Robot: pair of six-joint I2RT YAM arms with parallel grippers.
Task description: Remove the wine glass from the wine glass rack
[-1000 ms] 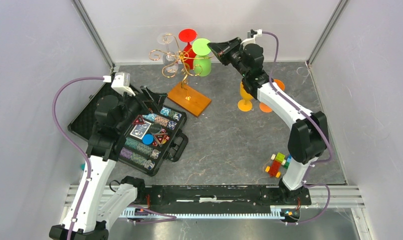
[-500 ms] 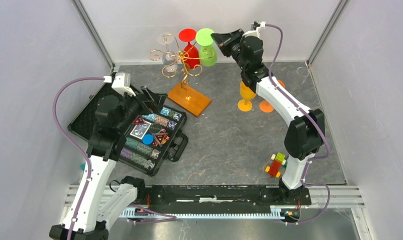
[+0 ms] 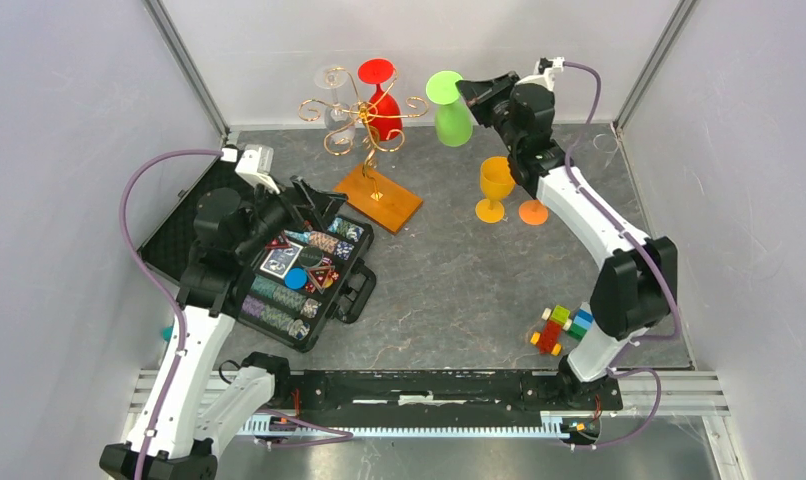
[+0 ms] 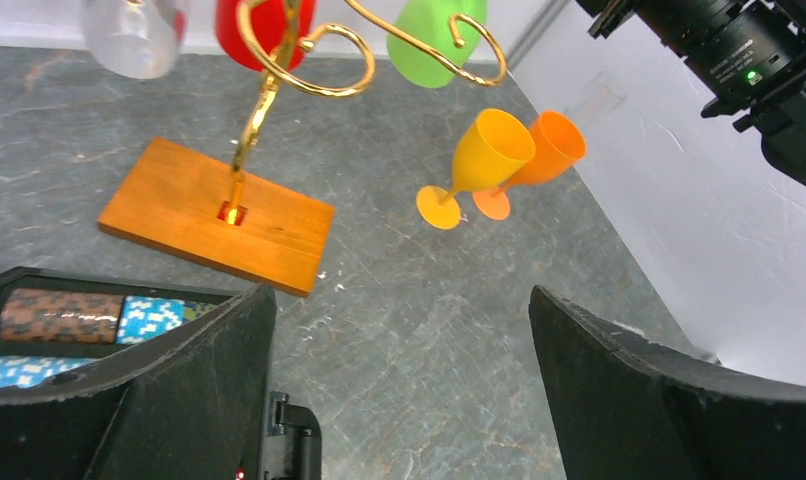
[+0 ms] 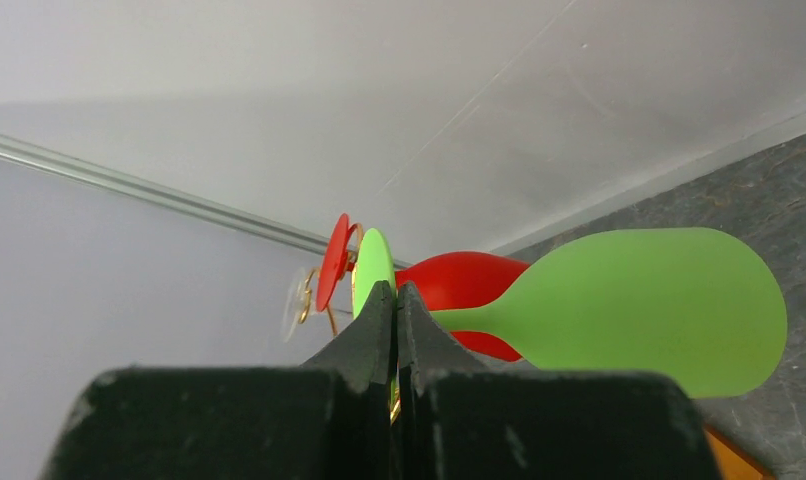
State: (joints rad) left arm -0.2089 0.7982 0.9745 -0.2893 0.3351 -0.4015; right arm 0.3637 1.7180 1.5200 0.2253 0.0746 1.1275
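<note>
The gold wire wine glass rack (image 3: 364,125) stands on its orange-brown wooden base (image 3: 379,197) at the back of the table. A red glass (image 3: 379,95) and a clear glass (image 3: 334,90) hang on it upside down. My right gripper (image 3: 469,92) is shut on the foot of the green wine glass (image 3: 451,112) and holds it in the air to the right of the rack, apart from the scroll arms. In the right wrist view the fingers (image 5: 396,295) pinch the green foot, with the bowl (image 5: 659,310) to the right. My left gripper (image 4: 399,300) is open and empty above the case.
A yellow goblet (image 3: 495,185) and an orange glass (image 3: 532,212) stand under the right arm. An open black case of poker chips (image 3: 279,270) lies at the left. Coloured blocks (image 3: 559,328) lie at the front right. Grey walls enclose the table.
My right gripper has moved right with the green glass, drawing it off the rack's right arm and clear of it. The left arm has shifted slightly.
</note>
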